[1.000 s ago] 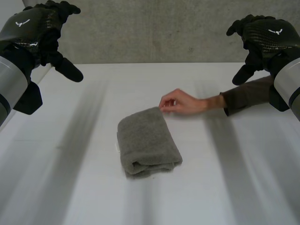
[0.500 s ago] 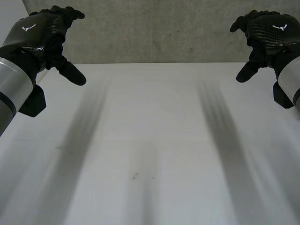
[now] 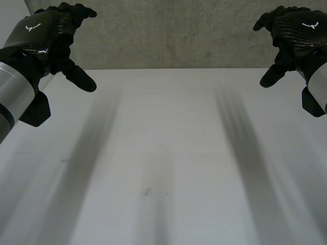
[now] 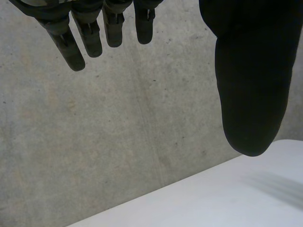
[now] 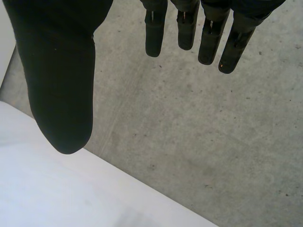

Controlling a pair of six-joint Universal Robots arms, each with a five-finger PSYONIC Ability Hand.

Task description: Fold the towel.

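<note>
After folding: hands hover raised above the tabletop (image 3: 168,153).
Left hand (image 3: 43,35) and right hand (image 3: 294,33) keep straight fingers and grasp nothing; the folded towel is off the table.

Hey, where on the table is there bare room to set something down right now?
The white table is bare from the concrete wall to its near edge, and between the left hand and right hand. Only the far corners are tight, where both open hands hover.

table (image 3: 168,153): smooth, matt | wall (image 3: 173,35): rough concrete (pitted) | left hand (image 3: 43,33), right hand (image 3: 296,30): woven-look glossy backs
</note>
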